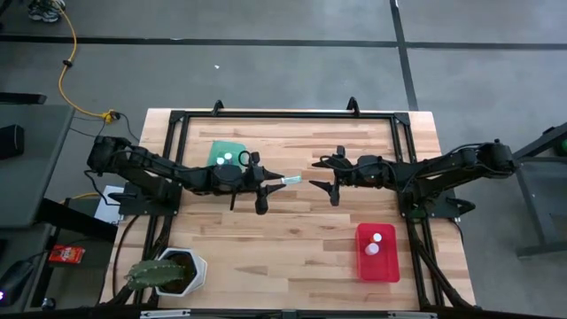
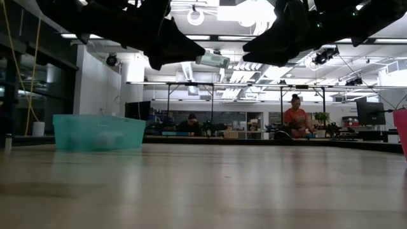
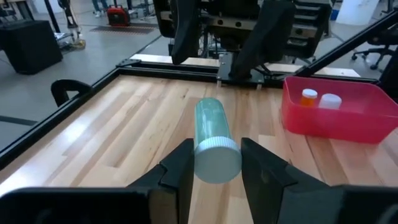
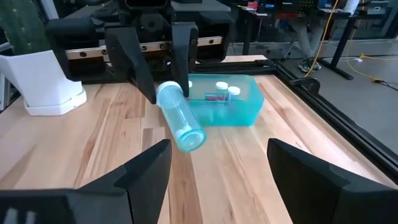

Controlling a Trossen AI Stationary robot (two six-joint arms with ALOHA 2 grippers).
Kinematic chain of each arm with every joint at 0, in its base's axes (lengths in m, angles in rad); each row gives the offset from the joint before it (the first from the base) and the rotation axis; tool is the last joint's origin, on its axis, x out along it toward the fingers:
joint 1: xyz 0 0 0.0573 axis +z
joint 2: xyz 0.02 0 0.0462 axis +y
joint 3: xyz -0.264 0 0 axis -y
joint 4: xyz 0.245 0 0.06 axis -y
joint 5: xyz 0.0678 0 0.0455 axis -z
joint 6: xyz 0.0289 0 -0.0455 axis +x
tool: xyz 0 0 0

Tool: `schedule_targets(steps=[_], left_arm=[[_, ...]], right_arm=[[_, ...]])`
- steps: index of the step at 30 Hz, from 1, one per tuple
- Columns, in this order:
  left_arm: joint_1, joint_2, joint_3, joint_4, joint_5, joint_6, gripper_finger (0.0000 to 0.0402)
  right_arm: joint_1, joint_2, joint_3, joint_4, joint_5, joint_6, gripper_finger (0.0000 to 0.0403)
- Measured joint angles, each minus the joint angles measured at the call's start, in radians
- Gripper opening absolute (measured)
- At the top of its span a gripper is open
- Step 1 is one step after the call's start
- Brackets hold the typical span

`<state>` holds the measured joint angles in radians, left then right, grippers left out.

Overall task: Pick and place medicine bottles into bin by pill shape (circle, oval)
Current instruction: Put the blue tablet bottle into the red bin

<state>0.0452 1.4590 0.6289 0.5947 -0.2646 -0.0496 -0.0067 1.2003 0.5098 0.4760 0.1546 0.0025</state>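
Note:
My left gripper [image 1: 276, 181] is shut on a medicine bottle [image 1: 290, 180] with a pale translucent body and a white cap, held in the air over the table's middle. My right gripper [image 1: 321, 182] is open and empty, facing the bottle's free end from the right; in its wrist view the bottle [image 4: 181, 119] points at its spread fingers. Two more bottles [image 1: 235, 159] stand in a teal bin [image 1: 218, 149] at the far left. Two stand in a red bin [image 1: 388, 262] at the near right. My left gripper pinches the bottle's white cap end [image 3: 217, 160] between its two fingers [image 3: 177, 171]. The fingers come level from the table's left and lie along the bottle. The bottle sticks out level past the fingertips toward my right gripper, lifted clear of the table [image 2: 213, 60].
A white hexagonal pot with a green cactus [image 1: 168, 270] stands at the near left corner. A black frame [image 1: 283, 113] runs round the table's far and side edges. People sit at desks in the room behind [image 2: 296, 117].

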Motion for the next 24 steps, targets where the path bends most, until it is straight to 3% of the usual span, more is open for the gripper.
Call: schedule_targets(steps=[24], left_arm=[[0.0, 0.0, 0.0, -0.006, 0.046, -0.025, 0.0105]], right_arm=[[0.0, 0.037, 0.0, 0.065, -0.053, 0.042, 0.0259]])
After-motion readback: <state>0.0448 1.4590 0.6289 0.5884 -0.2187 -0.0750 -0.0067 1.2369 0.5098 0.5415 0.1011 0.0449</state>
